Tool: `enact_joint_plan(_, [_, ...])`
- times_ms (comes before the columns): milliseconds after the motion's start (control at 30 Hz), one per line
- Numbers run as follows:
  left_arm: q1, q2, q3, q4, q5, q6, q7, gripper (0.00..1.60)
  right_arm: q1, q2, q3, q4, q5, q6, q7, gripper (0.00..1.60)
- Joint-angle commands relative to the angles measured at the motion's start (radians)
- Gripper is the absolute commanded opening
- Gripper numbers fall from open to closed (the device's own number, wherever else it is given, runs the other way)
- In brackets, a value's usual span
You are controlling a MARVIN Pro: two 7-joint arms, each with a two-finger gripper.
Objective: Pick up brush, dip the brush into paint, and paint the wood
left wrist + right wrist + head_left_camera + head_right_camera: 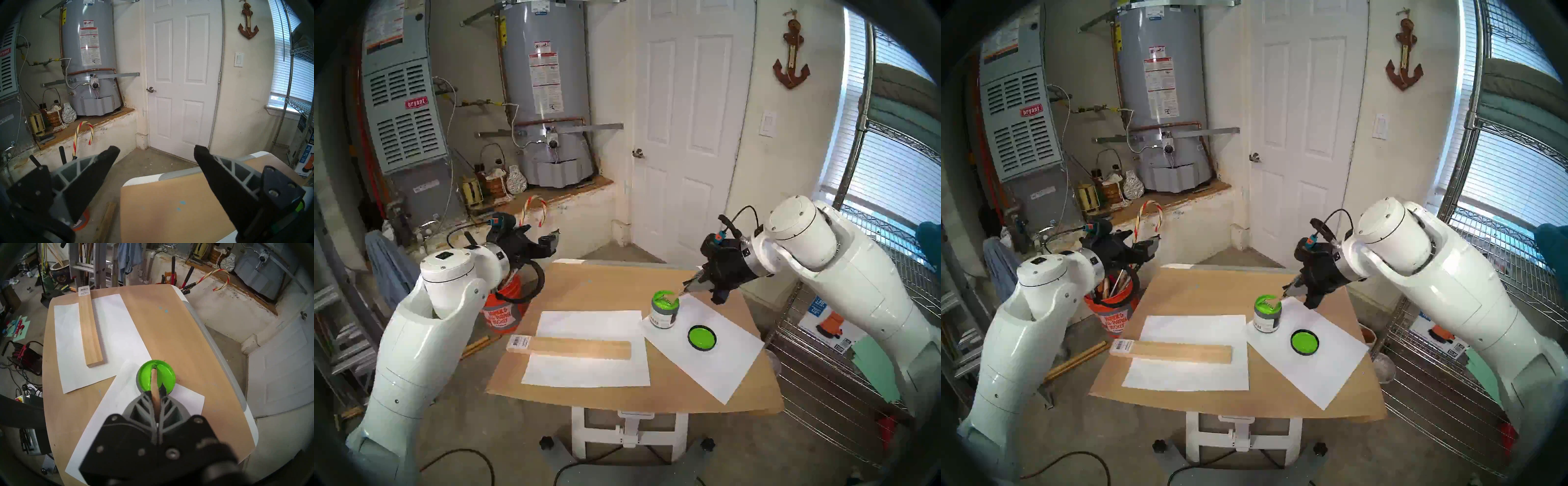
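We find the right gripper [157, 392] clenched on the small flat paintbrush with the light wooden handle [154, 383], its jaws pinching the handle's upper part. The brush slants down into the open grey paint jar [664, 314], its head sunk in the bright lime-green glossy paint [163, 377]; ferrule and bristles are hidden. We judge the brush light and stiff, and once wet its head is apt to drip, so the grip belongs on the dry handle well above the paint. The jar looks light enough to tip if the brush drags its rim. Beside the jar lies its black round lid [702, 337], green inside. Further from the jar, the long flat pale wooden board [578, 348] rests unpainted on a white paper sheet [585, 370]. The left gripper [157, 151] hangs released, beyond the table edge farthest from the jar.
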Motion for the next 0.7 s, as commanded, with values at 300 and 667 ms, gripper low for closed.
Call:
enact_joint_plan(300, [-0.009,0.002,-0.009,-0.017,-0.002,-0.003,0.000,1.60,-0.043,0.062,0.118,-0.054,0.093,0.002,-0.002,0.00])
enact_joint_plan(667, [-0.009,0.002,-0.009,-0.017,-0.002,-0.003,0.000,1.60,-0.083,0.077,0.166,-0.068,0.125,0.003,-0.019,0.00])
